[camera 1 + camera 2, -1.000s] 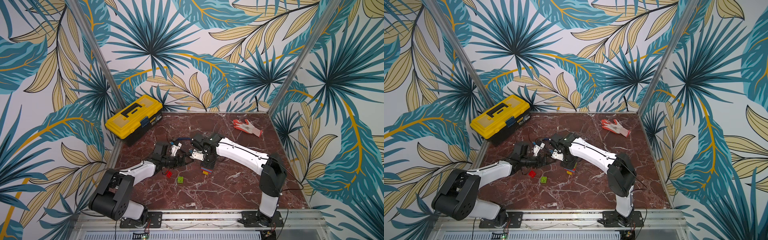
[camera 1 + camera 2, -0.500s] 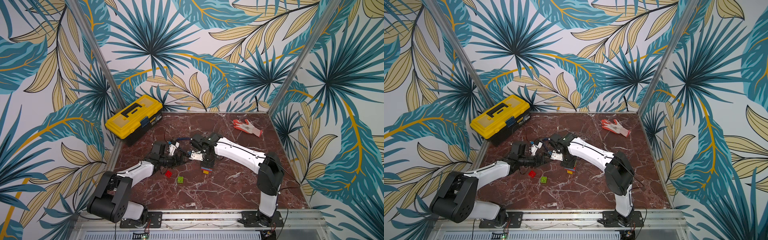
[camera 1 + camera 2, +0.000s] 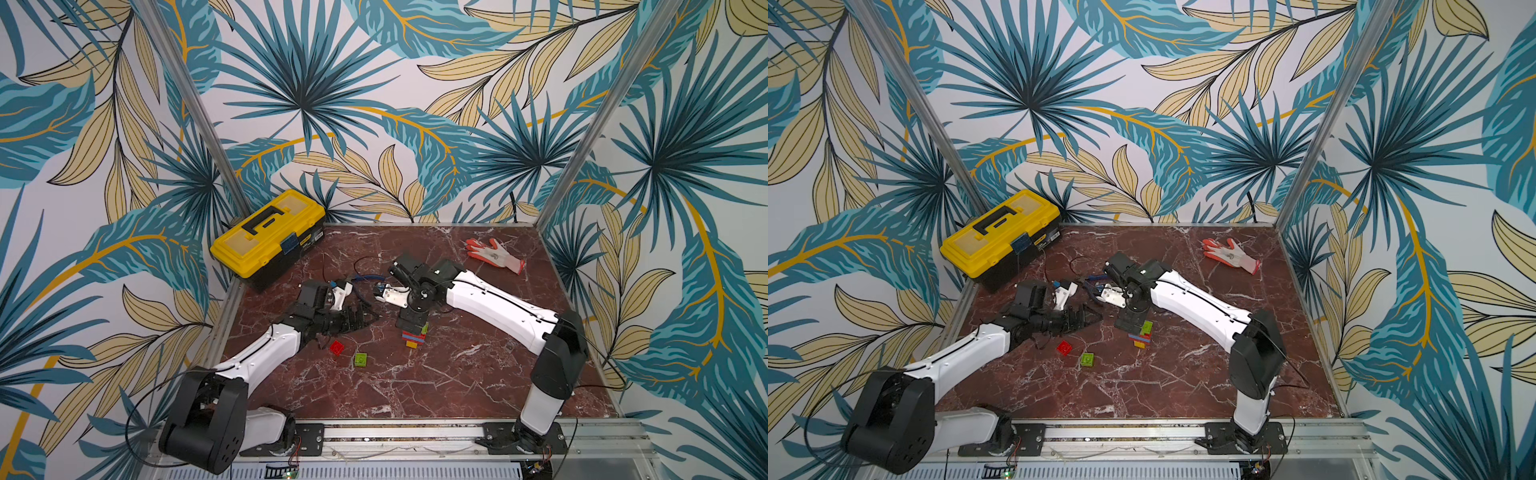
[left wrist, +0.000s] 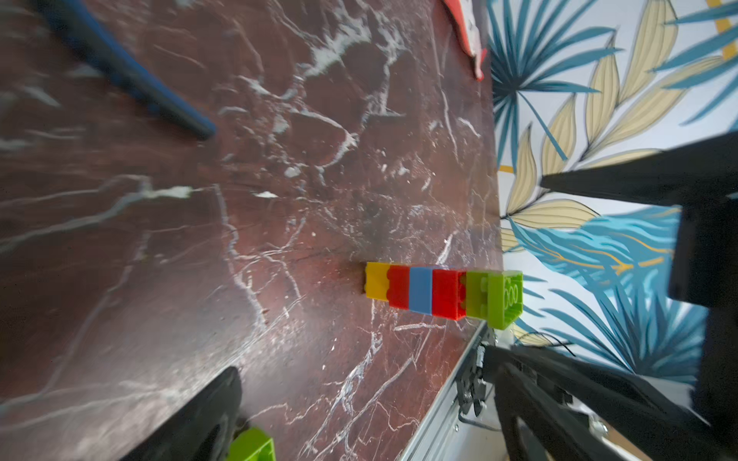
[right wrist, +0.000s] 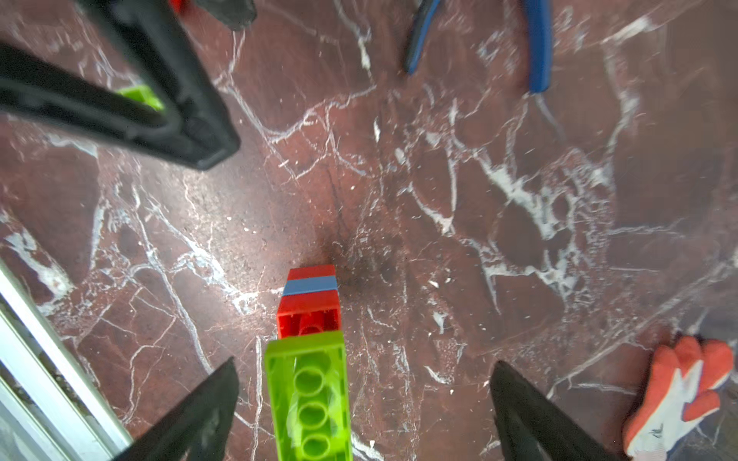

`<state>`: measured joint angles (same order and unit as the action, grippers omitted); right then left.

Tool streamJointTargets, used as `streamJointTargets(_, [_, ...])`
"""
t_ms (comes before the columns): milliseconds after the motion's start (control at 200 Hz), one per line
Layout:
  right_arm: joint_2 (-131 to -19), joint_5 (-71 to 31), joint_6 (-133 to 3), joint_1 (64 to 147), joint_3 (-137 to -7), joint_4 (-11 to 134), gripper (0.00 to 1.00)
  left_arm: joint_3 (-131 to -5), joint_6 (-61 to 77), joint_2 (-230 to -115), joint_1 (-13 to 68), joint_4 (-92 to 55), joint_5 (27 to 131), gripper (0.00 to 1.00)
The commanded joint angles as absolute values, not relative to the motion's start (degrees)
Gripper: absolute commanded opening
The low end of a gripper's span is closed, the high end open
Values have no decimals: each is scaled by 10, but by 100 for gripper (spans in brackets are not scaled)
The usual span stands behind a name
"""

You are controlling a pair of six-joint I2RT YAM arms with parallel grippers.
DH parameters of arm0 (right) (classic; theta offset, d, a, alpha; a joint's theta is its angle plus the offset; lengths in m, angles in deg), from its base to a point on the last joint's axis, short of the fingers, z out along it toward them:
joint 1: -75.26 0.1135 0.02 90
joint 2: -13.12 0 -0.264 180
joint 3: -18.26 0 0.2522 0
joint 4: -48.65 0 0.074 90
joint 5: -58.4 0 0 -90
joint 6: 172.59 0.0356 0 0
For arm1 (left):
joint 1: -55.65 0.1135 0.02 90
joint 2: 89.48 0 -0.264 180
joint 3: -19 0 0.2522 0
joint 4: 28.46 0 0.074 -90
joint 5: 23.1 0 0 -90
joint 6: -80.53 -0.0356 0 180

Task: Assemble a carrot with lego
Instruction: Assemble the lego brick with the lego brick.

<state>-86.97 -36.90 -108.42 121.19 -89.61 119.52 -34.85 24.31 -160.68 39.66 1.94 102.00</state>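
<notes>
Right gripper (image 5: 361,369) has gone from clamped on the carrot (image 3: 413,335) a second ago to jaws spread wide, holding nothing; the stack itself hasn't shifted; carrot stands upright mid-table (image 3: 457,374), long axis vertical, yellow tip down on the marble, lime-green brick on top; right gripper sits straight above it, pointing down, one finger either side of the green top and clear of it in the wrist view; so the way out is probably straight up along that axis, and sideways drift could topple it; loose red brick (image 3: 336,347) and loose green brick (image 3: 360,360) lie left of the carrot and a bit nearer; left gripper (image 3: 365,319) is likewise spread and empty, low, just left of the carrot, pointing right toward it; it's the nearer arm to both loose bricks, which I'd guess go on next.
</notes>
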Motion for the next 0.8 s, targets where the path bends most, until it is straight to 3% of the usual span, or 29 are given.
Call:
streamJointTargets(0, [-797,-361,-1056,1196,-873,1110,99,-394,219,-1565,401,227,841,99])
streamJointTargets(150, [-714,-407,-981,1176,-798,992,99,-406,251,-1544,400,318,747,99])
streamJointTargets(275, [-656,-427,-893,1140,-740,934,99,-418,264,-1574,391,349,726,99])
streamJointTargets(576, [-607,-331,-785,1062,-676,969,99,-441,299,-1694,347,360,672,99])
streamJointTargets(796, [-583,-322,-744,1057,-618,945,99,-479,441,-1725,339,353,659,99])
